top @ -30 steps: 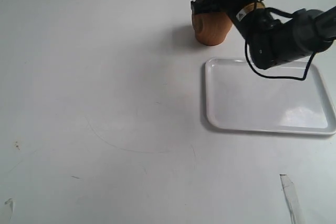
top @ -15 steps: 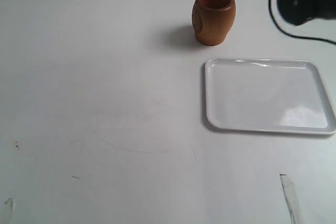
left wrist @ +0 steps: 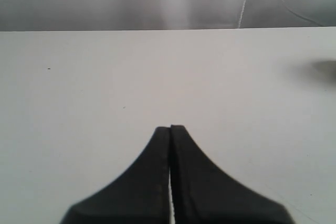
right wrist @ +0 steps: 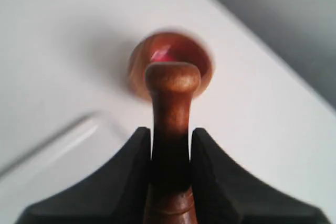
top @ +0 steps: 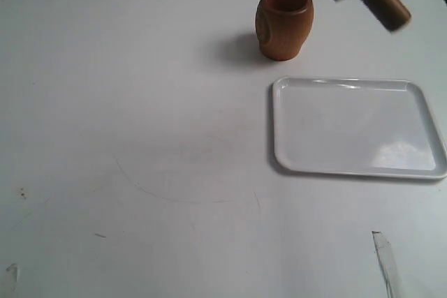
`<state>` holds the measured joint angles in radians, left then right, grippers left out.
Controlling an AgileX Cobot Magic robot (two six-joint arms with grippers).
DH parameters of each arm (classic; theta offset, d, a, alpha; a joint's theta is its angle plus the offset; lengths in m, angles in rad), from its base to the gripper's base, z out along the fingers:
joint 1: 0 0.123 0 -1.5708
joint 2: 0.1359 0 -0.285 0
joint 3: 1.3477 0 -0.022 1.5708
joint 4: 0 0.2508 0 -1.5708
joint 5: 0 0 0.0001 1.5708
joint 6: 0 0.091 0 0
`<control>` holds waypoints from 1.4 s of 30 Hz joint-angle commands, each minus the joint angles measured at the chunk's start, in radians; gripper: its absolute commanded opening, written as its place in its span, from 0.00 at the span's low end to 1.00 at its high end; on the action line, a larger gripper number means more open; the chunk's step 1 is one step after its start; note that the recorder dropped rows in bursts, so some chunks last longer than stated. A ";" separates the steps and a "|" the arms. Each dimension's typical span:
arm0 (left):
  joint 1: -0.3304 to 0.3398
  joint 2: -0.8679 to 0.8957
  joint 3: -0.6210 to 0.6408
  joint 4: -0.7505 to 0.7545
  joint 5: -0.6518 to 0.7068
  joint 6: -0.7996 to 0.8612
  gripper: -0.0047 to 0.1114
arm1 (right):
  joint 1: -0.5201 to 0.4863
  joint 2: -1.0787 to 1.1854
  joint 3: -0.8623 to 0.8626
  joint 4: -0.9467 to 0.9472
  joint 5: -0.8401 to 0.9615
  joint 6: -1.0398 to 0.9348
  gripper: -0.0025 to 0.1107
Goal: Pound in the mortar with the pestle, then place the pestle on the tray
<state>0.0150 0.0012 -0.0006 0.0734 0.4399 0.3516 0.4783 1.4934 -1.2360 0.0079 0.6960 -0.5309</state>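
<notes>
1. I have the pestle [top: 388, 8] in the air, up and to the tray side of the mortar [top: 284, 22]. It is clear of the rim and tilted, with the thick end pointing away from the mortar.
2. The right gripper [right wrist: 170, 139] is clamped on the narrow shaft just below the knob. The left gripper [left wrist: 170, 129] has its jaws pressed together on nothing, over bare table [top: 140, 137]; the mortar is not in its view.
3. My main worry is the hold: the heavy end hangs far outside the jaws. A quick swing could let the pestle swivel or slip.
4. If I lower it at this tilt, the thick end should touch first. On the glossy tray [top: 349, 127] it could skid or roll toward the low rim.
5. A low pass by the mortar risks clipping its thick rim and tipping it.
6. The tray lies just in front of the mortar with nothing on it. The table's far edge runs close behind the mortar, so I would move forward, not back.
</notes>
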 commanded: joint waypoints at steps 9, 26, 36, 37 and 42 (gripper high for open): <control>-0.008 -0.001 0.001 -0.007 -0.003 -0.008 0.04 | 0.000 0.084 0.061 0.144 0.378 -0.322 0.02; -0.008 -0.001 0.001 -0.007 -0.003 -0.008 0.04 | 0.000 0.348 0.157 0.036 0.201 -0.326 0.16; -0.008 -0.001 0.001 -0.007 -0.003 -0.008 0.04 | -0.002 0.245 0.141 -0.328 0.026 0.237 0.67; -0.008 -0.001 0.001 -0.007 -0.003 -0.008 0.04 | -0.009 0.210 0.141 -0.430 -0.006 0.394 0.62; -0.008 -0.001 0.001 -0.007 -0.003 -0.008 0.04 | -0.061 0.013 0.160 -0.659 -0.048 0.863 0.11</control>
<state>0.0150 0.0012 -0.0006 0.0734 0.4399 0.3516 0.4545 1.6157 -1.0878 -0.5384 0.6796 0.0655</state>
